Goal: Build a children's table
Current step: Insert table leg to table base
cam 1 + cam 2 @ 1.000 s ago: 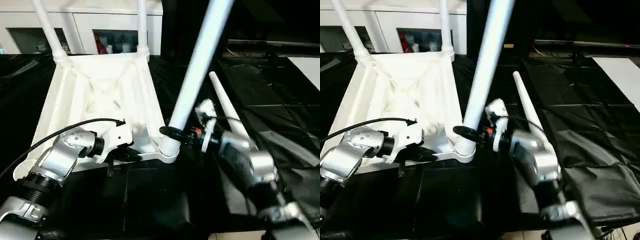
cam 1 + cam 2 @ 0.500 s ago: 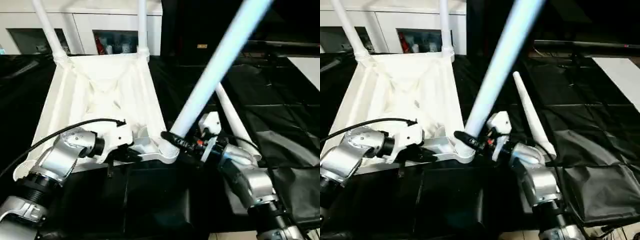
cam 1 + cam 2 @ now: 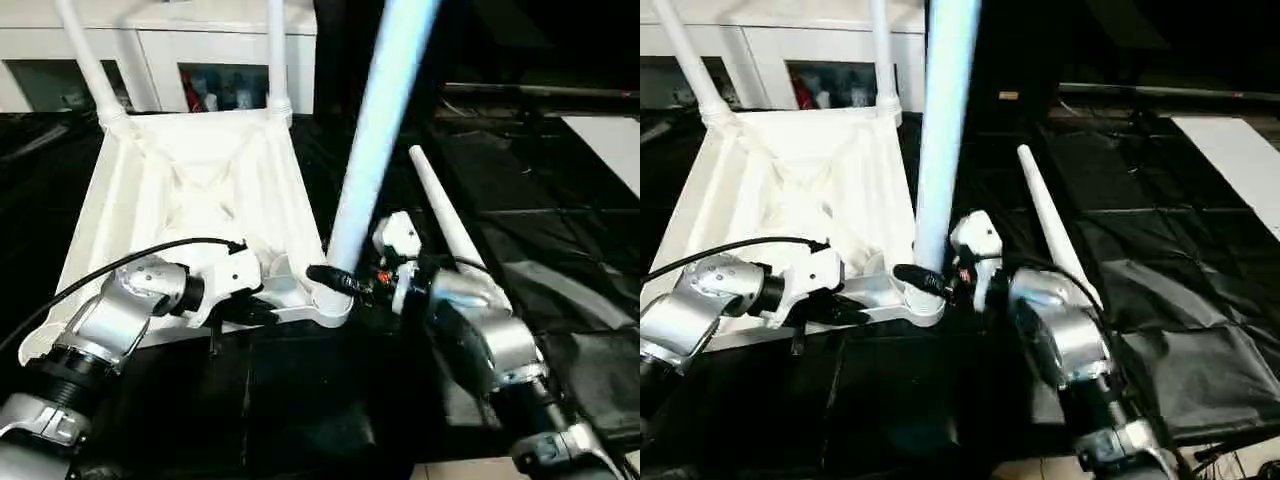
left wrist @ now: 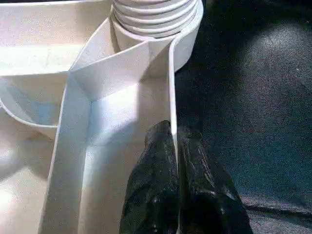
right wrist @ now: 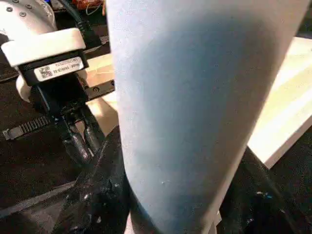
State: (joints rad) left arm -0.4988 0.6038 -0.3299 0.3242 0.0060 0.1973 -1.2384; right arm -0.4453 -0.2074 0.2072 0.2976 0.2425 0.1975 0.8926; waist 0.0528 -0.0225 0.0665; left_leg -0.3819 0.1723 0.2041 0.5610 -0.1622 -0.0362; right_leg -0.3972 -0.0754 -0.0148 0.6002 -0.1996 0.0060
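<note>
The tabletop (image 3: 190, 200) was white with a ribbed underside, and the legs (image 3: 375, 130) were white too, the nearest tinged pale blue. Both grippers (image 4: 171, 195) had black fingers (image 5: 97, 190) on silver arms (image 3: 115, 315). A black sheet (image 3: 540, 230) lay at 3 o'clock.

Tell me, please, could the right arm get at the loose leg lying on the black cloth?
Probably not yet: the right gripper is shut on the near leg. The loose leg lies unobstructed beside that arm.

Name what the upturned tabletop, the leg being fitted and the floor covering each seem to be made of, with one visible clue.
Tabletop: likely moulded white plastic, from thin ribs and a smooth satin surface.
Leg: probably plastic tube, smooth, matte, ridged at its base.
Floor covering: looks like thin black plastic sheeting, glossy and creased.
</note>
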